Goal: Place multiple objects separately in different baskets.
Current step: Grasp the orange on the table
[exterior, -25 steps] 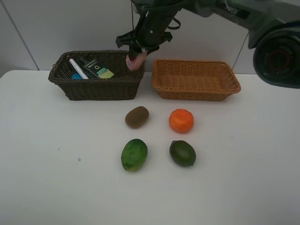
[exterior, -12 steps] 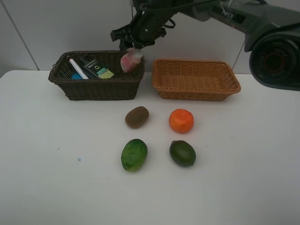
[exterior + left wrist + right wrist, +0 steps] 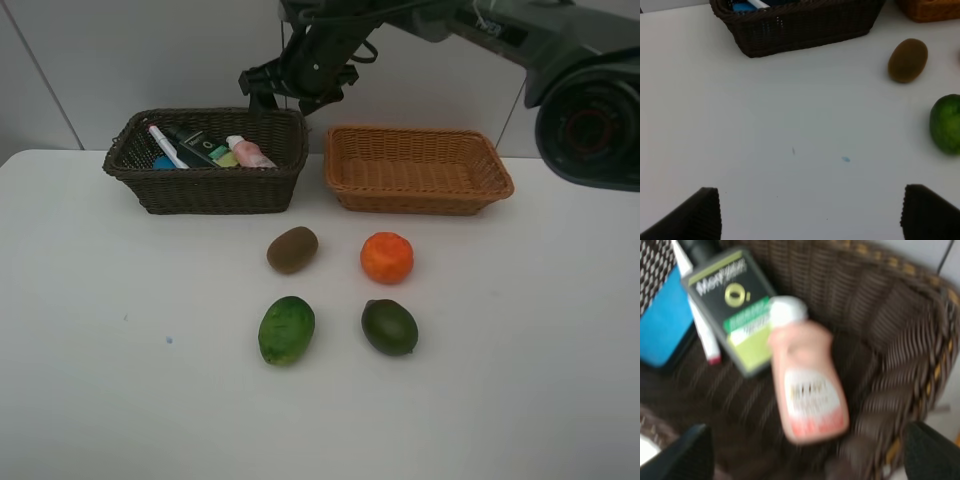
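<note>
The small pink bottle (image 3: 250, 152) (image 3: 807, 390) lies on its side in the dark brown basket (image 3: 200, 185) (image 3: 900, 340). Beside it lie the dark green bottle (image 3: 198, 148) (image 3: 735, 310), the white marker (image 3: 163, 144) (image 3: 702, 335) and a blue-sided block (image 3: 662, 325). My right gripper (image 3: 288, 92) (image 3: 807, 460) hangs open above that basket's back right corner, holding nothing. On the table lie the kiwi (image 3: 292, 249) (image 3: 908, 60), the orange (image 3: 386, 257) and two green fruits (image 3: 286, 329) (image 3: 389, 326). The tan basket (image 3: 420, 200) is empty. My left gripper (image 3: 810, 220) is open over bare table.
The two baskets stand side by side at the back of the white table, against a white wall. The four fruits form a square in front of them. The left arm does not show in the exterior view.
My right gripper opened and let go of the pink bottle, which dropped into the dark basket and now lies flat. The gripper rose slightly. The fruits have not moved.
</note>
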Tool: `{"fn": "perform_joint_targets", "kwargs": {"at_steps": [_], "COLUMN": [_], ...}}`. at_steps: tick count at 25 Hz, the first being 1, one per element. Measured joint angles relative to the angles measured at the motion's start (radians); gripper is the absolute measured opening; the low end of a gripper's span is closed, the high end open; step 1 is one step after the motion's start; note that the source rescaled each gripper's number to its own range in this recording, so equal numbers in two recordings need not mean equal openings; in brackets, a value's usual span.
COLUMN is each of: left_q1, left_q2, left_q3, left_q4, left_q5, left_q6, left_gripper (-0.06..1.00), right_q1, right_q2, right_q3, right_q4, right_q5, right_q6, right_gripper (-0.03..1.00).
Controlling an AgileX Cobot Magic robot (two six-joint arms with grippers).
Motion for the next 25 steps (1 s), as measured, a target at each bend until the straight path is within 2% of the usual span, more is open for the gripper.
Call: {"fn": "perform_joint_targets", "kwargs": {"at_steps": [7, 12, 19, 25], "left_q1": [0.0, 0.0, 0.0, 0.0], "left_q2": [0.0, 0.0, 0.0, 0.0], "left_q3": [0.0, 0.0, 0.0, 0.0], "left_q4": [0.001, 0.001, 0.001, 0.001], "left_q5": [0.0, 0.0, 0.0, 0.0], "left_q6": [0.0, 0.0, 0.0, 0.0], "left_gripper": [0.96, 0.96, 0.96, 0.96], "right_q1": [-0.02, -0.068, -0.104, -0.055], "right_q2": [-0.144, -0.256, -0.427, -0.548], "right_q3": [0.0, 0.108, 0.431, 0.746], "right_q4": [-0.102, -0.124, -0.133, -0.132], "right_q5": [0.223, 0.24, 0.242, 0.247], "right_q6": [0.051, 0.051, 0.043, 0.042], "right_gripper": [0.94, 0.94, 0.94, 0.94]}}
